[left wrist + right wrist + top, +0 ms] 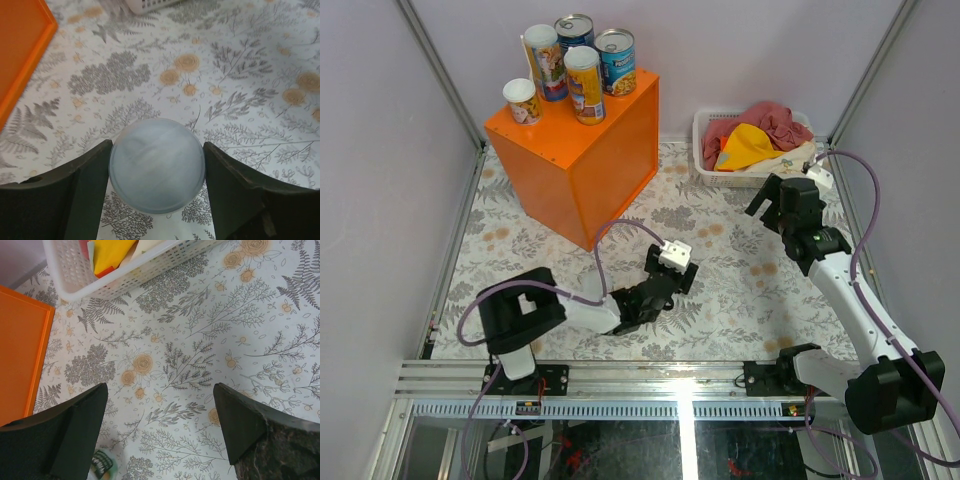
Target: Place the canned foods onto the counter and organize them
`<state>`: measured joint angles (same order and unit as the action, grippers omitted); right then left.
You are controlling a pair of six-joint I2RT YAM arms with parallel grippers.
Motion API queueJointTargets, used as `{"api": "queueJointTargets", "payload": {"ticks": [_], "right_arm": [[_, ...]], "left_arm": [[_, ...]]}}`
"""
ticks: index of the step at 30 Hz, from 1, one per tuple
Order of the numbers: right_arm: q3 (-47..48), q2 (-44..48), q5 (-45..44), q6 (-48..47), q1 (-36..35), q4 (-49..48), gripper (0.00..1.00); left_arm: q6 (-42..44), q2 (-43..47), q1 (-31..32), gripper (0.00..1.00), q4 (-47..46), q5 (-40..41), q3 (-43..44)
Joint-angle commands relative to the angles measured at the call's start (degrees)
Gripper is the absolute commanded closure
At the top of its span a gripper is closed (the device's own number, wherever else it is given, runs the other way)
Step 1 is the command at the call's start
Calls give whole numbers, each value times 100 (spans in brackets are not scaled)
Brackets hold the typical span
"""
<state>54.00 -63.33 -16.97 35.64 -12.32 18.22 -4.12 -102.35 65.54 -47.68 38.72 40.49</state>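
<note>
Nearest the bases, low over the floral bench [740, 290]: left end effector [157, 146], pinching a short can [156, 175] from both sides, dark fingers [85, 192] pressed against its wall. Seen from the left wrist as a round, pale blue-white lid, smooth and slightly cloudy, with the label hidden beneath. Upright, on the bench or just above it; cannot tell which. Well short of the counter, with floral surface stretching ahead and an orange edge at the far left of that view.

Farther out on the right: right end effector [160, 387], fingers spread wide over the bench, hanging just short of a white basket [705, 150]. Basket piled with a red cloth [775, 118] and a yellow cloth [750, 148], set by the back wall to the right of the counter and apart from it.

Farthest, back left: the counter [590, 170], a bright orange box with flat top and plain sides, standing at an angle on the bench. On top, five cans clustered toward the rear:
- a short white-topped can [523, 100] at the left edge
- a tall colourful tube [545, 62] behind it
- a tall yellow tube [584, 85] at centre front
- a blue-labelled can [574, 30] with a silver top at the very back
- a second blue-labelled can [616, 60] at the right

All upright and close together.
</note>
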Motion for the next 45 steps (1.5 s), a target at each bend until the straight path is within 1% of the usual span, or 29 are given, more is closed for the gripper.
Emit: {"api": "queueJointTargets", "payload": {"ticks": [1,5,9,12,15,16,18,20,24,30,37,45], "right_arm": [[-44,138,-57,-120,-13,-134,7],[-57,94,-33,-95,-8,-208,7],[2,13,-24,-62,-12,-262,7],[74,-65,-13,-26,-14,-329,7],[135,-153,41,8,-10,-401,7],[158,-180,53,20,-10,-423,7],[217,-219,75,34,-13,-441,7],[277,-253,89,46,-9,-465,8],[357,-294,111,60,-12,-501,8],[357,-316,207,127,-16,-555,8],[394,-320,206,88,-9,-562,8],[397,-379,263,114,-13,-617,8]], "left_arm": [[287,1024,58,100,122,495,522],[109,1677,64,100,1494,647,1236],[-315,2021,51,100,3382,968,2480],[-402,2173,8,100,4251,1216,3259],[-456,2135,-219,100,5133,1268,4151],[-604,2082,-417,100,5520,1289,4637],[-828,1994,-747,100,6263,1242,5216],[-775,1974,-1054,100,6533,1272,5516],[-976,1857,-1751,100,7302,1177,6231],[-958,1513,-2556,100,7932,1034,7099],[-1074,1341,-3294,100,8252,724,7335],[-1109,1125,-3842,100,8389,455,7518]]}}
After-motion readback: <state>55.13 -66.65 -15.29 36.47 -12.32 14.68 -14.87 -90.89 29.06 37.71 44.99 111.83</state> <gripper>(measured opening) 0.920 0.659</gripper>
